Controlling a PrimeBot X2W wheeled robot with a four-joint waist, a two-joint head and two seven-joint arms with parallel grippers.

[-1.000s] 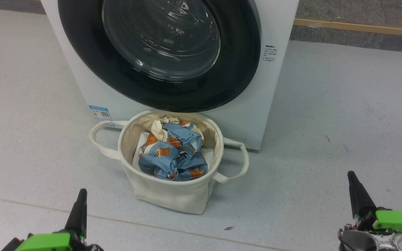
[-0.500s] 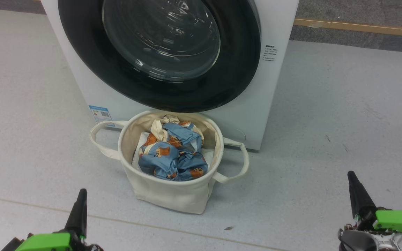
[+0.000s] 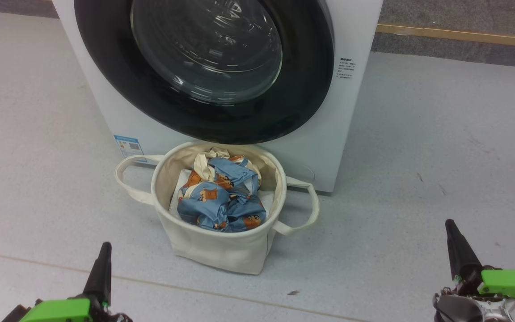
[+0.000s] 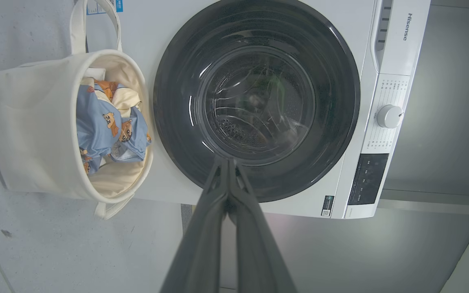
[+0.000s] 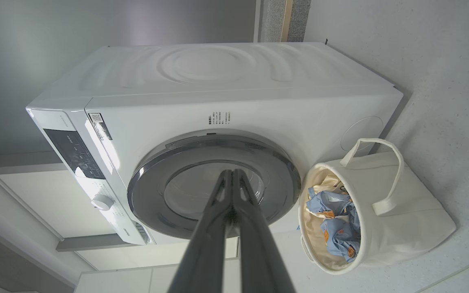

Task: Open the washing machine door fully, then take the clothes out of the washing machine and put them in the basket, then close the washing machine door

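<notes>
White box-shaped front-loader washing machine [image 3: 329, 147] on grey floor [image 3: 427, 147], its round door [image 3: 311, 89] w/ glossy black rim closed, round cream canvas basket [image 3: 221, 250] just in front, blue bear-print clothes [image 3: 221, 203] inside it, left gripper [image 4: 227, 161] & right gripper [image 5: 232, 172] both pressed together, holding nothing.
</notes>
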